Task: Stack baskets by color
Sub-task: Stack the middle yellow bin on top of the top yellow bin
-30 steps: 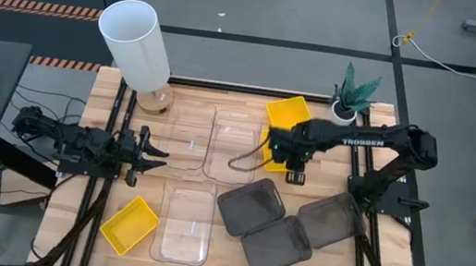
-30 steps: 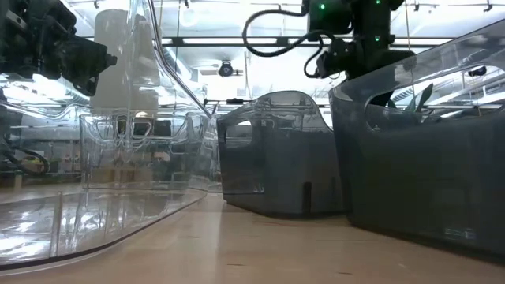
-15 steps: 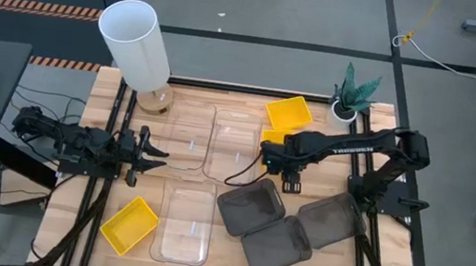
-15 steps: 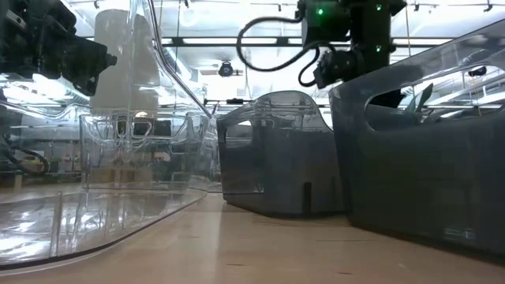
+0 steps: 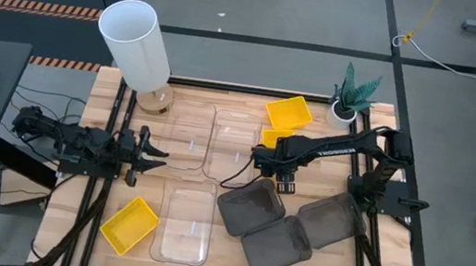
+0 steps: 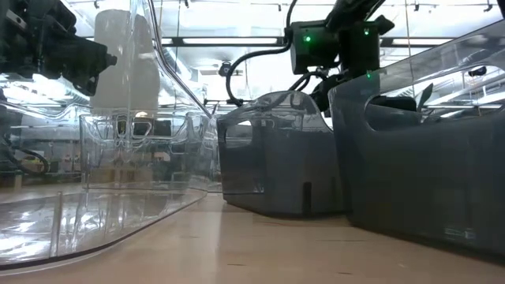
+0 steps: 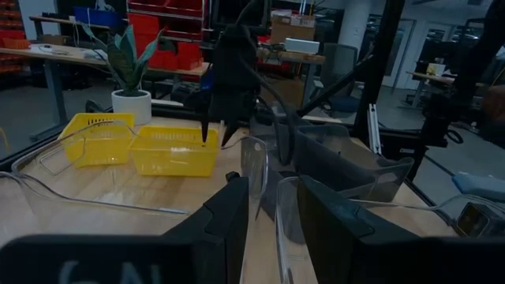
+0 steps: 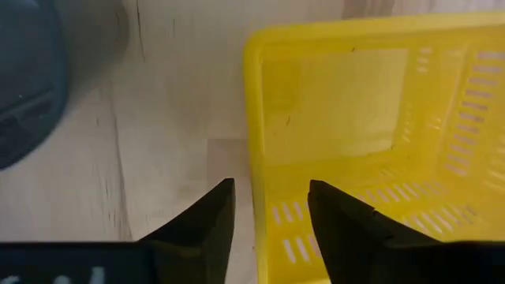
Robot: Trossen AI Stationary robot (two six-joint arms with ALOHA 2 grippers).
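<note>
Straddling the rim | right gripper (image 8: 268,207) parted over yellow basket (image 8: 379,134) wall | left gripper (image 7: 268,213) narrow, empty

overhead, table-level, two wrist views, shared baskets (image 5: 287,113)

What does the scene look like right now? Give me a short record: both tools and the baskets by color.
right tool: open, fingers astride the wall of a yellow basket
left tool: open, empty, waiting at the left side
yellow baskets: three, none stacked; one at the right tool, one by the plant, one alone at the left
clear baskets: three, none stacked
grey baskets: three, close together, none stacked
</note>
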